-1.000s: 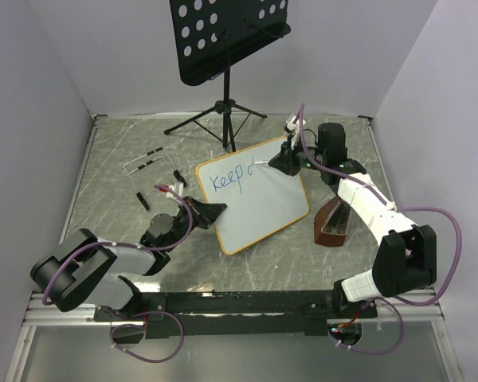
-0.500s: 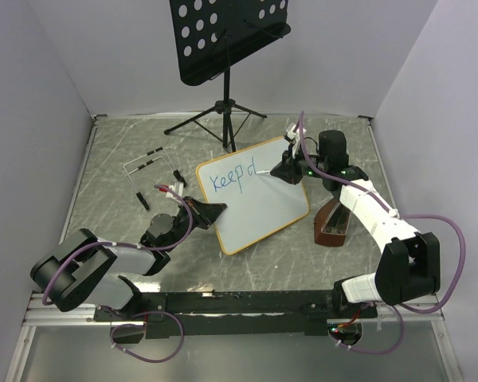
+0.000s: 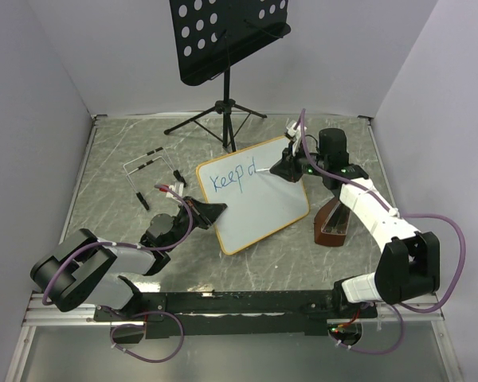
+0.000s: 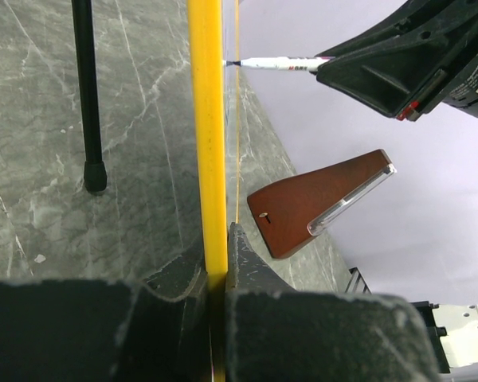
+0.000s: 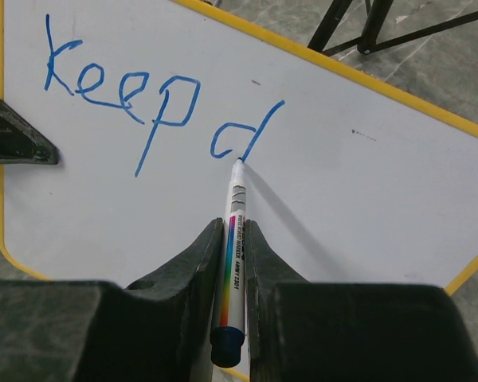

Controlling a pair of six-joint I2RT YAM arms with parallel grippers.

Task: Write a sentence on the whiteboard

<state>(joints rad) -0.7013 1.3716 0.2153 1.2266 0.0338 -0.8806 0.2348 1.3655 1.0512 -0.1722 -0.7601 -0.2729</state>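
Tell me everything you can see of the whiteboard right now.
The whiteboard is a small white rectangle with a thin orange-yellow frame and rounded corners, turned askew in the top view. The left end effector clamps its left edge. Blue lettering reads "Keep", then a d-like mark; the marker held in the right end effector touches that mark.
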